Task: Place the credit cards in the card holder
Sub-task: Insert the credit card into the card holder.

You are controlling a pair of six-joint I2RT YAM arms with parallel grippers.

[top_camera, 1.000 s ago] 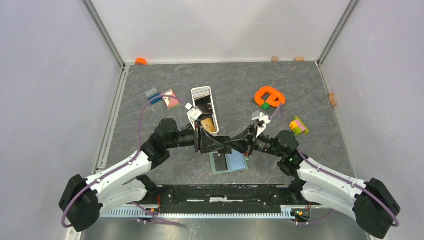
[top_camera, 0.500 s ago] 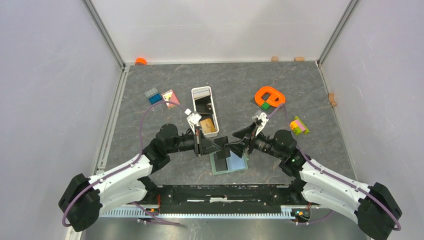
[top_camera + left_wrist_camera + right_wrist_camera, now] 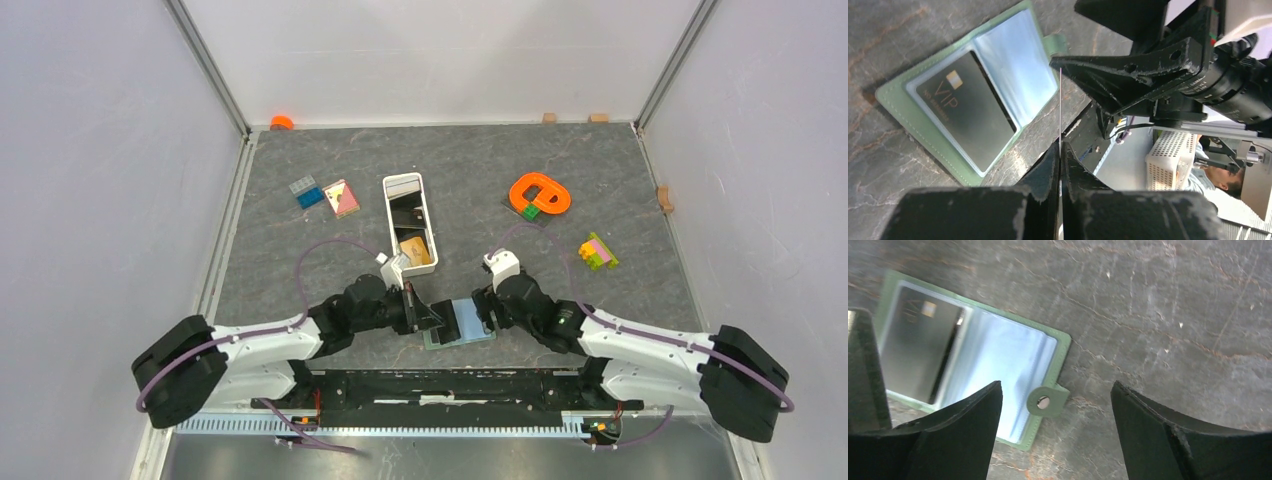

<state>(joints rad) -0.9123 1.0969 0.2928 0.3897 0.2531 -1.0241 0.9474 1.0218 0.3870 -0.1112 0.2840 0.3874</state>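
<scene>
White tray (image 3: 403, 179) stood just beyond left gripper (image 3: 428, 318); orange ring (image 3: 540, 190) and yellow-pink blocks (image 3: 597, 251) lay beyond right gripper (image 3: 486, 312), well apart from it.

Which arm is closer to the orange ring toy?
Right. The right tool, open, is left of the orange plastic ring toy; the left tool, gripping a black card, is farther left.

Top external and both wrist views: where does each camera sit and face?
Top external: above and behind the arms, looking down; left gripper and right gripper flank the open sage-green card holder.
Left wrist: looks along its fingers, shut on a thin card seen edge-on, towards the right gripper.
Right wrist: looks down between its open fingers.
Shared: all show the holder; both wrist views, its black VIP card.
</scene>
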